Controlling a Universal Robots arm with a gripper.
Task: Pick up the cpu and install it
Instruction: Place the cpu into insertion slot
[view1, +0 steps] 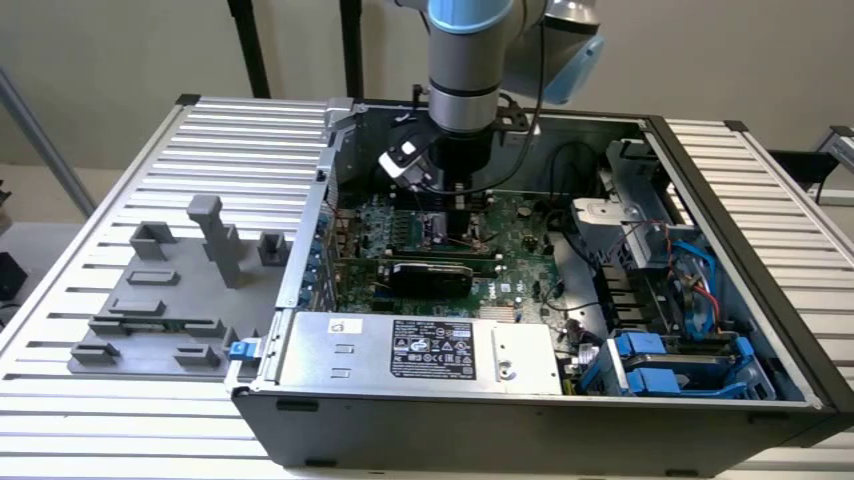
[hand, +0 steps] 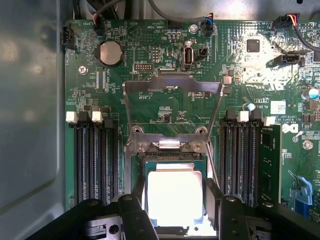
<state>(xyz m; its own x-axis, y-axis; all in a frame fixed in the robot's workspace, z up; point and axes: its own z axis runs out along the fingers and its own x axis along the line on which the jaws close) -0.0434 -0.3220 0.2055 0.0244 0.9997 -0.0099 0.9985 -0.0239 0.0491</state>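
In the exterior view the arm (view1: 467, 60) reaches straight down into the open case (view1: 400, 430) on the table (view1: 240, 130). Its gripper (view1: 454, 198) is low over the motherboard (view1: 521, 250) — grey fixture blocks (view1: 174, 290) stand well apart, on the exterior view's left. In the wrist view the cpu (hand: 175, 197) lies flat at the socket (hand: 170, 157), beside the swung-open metal frame (hand: 172, 84) and between the memory slots (hand: 95, 160) — the jaws grip it, fingers (hand: 214, 197) against opposite edges.
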